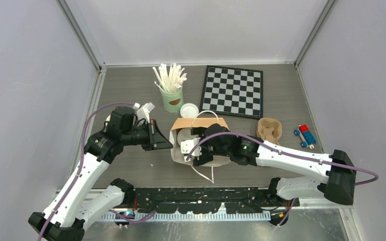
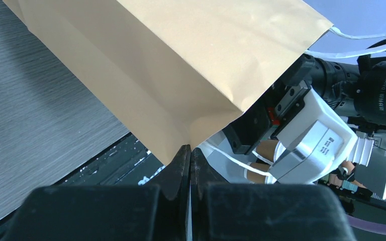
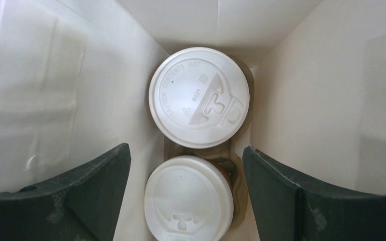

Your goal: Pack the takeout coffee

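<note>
Checkerboard (image 1: 232,91) beside green can (image 1: 172,100); toy car (image 1: 305,135) near pulp tray (image 1: 270,129)

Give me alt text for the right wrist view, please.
Looking straight down into the bag: two lidded cups, the far cup and the near cup, sit close together at its bottom. The right gripper is open, a dark finger at each lower corner, touching neither cup.

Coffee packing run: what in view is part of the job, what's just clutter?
Job: far lidded cup, near lidded cup, paper bag, left gripper pinching its edge, right gripper open inside it.
Clutter: can of sticks, white disc, chessboard, pulp tray, toy car.
</note>
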`<state>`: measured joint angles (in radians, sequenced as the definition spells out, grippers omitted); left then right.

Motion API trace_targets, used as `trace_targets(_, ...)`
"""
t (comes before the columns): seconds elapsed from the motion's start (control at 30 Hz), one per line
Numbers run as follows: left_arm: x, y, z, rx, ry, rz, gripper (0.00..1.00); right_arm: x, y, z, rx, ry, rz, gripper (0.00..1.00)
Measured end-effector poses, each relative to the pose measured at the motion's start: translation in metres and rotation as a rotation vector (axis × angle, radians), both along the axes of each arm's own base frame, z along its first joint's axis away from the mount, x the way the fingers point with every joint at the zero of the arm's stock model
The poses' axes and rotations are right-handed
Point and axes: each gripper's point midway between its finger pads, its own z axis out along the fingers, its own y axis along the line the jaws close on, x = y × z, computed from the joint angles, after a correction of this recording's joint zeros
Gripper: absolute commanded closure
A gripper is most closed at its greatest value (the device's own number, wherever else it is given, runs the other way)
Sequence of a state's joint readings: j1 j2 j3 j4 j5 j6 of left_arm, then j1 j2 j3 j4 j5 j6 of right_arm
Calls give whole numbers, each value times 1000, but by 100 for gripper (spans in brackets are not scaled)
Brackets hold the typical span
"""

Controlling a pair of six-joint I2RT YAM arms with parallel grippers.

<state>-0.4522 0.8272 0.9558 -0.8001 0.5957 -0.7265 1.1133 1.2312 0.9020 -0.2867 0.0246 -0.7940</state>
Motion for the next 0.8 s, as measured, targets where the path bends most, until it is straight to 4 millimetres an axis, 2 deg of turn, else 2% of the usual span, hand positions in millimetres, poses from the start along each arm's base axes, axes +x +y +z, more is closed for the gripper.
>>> trace_targets(0.2,0,0,0,-2,-2,0,100,-5,-10,10,7,10,-14,26)
trace_targets(0.47,1,-1,0,-2,1,0,100,-9,-19,18,14,30,-39,45)
trace_targets(0.63,3,-2,1,-3,4,-1,100,-9,-24,19,14,39,-60,70)
trace_targets(0.8,3,-2,1,-3,4,-1,100,-5,-29,17,6,44,-85,74)
